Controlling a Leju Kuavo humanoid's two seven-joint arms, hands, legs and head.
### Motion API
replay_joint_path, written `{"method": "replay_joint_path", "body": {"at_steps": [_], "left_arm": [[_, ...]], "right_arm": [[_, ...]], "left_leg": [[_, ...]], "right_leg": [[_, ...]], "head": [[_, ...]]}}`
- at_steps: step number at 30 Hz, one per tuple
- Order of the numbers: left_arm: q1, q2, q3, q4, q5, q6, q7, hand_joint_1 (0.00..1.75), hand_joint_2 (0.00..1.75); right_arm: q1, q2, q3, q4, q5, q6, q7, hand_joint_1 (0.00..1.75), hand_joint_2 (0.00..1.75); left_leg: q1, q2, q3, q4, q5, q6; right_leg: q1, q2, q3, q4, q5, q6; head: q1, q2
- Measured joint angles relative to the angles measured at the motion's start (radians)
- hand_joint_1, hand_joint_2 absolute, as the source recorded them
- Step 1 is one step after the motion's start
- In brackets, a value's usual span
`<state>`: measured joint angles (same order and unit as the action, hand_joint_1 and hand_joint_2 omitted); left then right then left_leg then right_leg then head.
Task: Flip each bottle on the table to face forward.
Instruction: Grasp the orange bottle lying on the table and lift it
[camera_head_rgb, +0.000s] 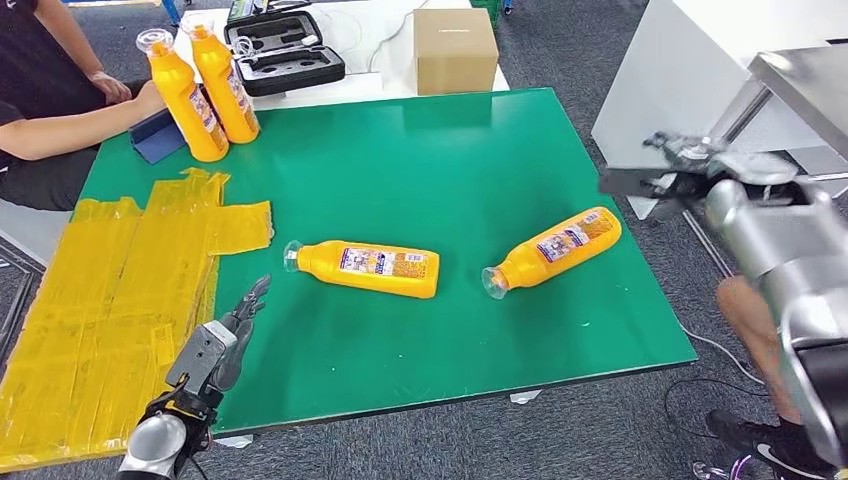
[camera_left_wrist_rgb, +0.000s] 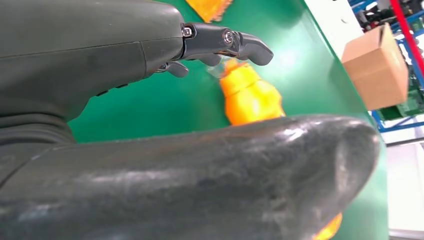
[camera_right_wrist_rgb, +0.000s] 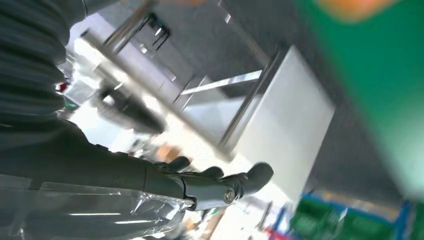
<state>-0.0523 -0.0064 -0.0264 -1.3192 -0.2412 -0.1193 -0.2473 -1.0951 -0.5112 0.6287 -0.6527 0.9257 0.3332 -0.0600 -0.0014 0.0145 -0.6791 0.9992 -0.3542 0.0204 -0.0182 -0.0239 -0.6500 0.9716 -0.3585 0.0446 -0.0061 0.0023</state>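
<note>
Two orange bottles lie on their sides on the green table (camera_head_rgb: 440, 150): one (camera_head_rgb: 365, 267) in the middle with its clear cap pointing left, the other (camera_head_rgb: 555, 251) to its right, cap toward the front. Two more orange bottles (camera_head_rgb: 205, 92) stand upright at the back left. My left hand (camera_head_rgb: 222, 343) hovers over the table's front left, fingers spread, holding nothing; the left wrist view shows the middle bottle (camera_left_wrist_rgb: 248, 95) just beyond its fingertips (camera_left_wrist_rgb: 250, 48). My right hand (camera_head_rgb: 665, 172) is raised off the table's right edge, blurred, fingers apart and empty (camera_right_wrist_rgb: 220, 185).
Yellow taped sheeting (camera_head_rgb: 110, 290) covers the table's left side. A person's arm (camera_head_rgb: 70, 125) rests at the back left beside a blue holder (camera_head_rgb: 158, 134). A cardboard box (camera_head_rgb: 455, 48) and an open black case (camera_head_rgb: 285, 50) sit behind. A white cabinet (camera_head_rgb: 700, 70) stands to the right.
</note>
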Motion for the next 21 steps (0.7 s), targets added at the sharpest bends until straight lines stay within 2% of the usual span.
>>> {"method": "replay_joint_path", "body": {"at_steps": [3, 9, 14, 21], "left_arm": [[0.004, 0.001, 0.006, -0.003, 0.004, -0.005, -0.001, 0.00, 0.00], [-0.003, 0.001, 0.008, -0.002, 0.004, -0.013, -0.002, 0.00, 0.00], [-0.036, 0.001, 0.007, 0.010, 0.006, -0.016, -0.005, 0.00, 0.00], [-0.072, 0.002, -0.004, 0.042, 0.012, -0.020, -0.009, 0.00, 0.00]], "right_arm": [[-0.059, -0.025, 0.001, -0.041, -0.014, 0.038, 0.002, 0.00, 1.75], [-0.068, -0.033, 0.019, -0.054, -0.025, -0.012, 0.010, 0.00, 1.75], [-0.022, 0.017, 0.054, 0.025, -0.005, -0.096, -0.004, 0.00, 1.75], [0.031, 0.086, 0.104, 0.129, 0.032, -0.148, -0.075, 0.00, 1.75]], "left_leg": [[0.000, 0.000, 0.000, 0.000, 0.000, 0.000], [0.000, 0.000, 0.001, 0.000, 0.000, 0.000], [0.000, 0.000, 0.001, 0.000, 0.000, 0.000], [0.001, 0.000, 0.001, 0.000, 0.001, 0.001]], "right_leg": [[0.000, 0.000, 0.001, 0.000, 0.000, 0.000], [0.000, 0.000, 0.001, 0.000, 0.000, 0.000], [0.000, 0.000, 0.001, 0.000, 0.001, 0.000], [0.001, 0.000, 0.001, 0.000, 0.001, 0.000]], "head": [[0.000, 0.000], [0.000, 0.000], [0.000, 0.000], [0.000, 0.000]]}}
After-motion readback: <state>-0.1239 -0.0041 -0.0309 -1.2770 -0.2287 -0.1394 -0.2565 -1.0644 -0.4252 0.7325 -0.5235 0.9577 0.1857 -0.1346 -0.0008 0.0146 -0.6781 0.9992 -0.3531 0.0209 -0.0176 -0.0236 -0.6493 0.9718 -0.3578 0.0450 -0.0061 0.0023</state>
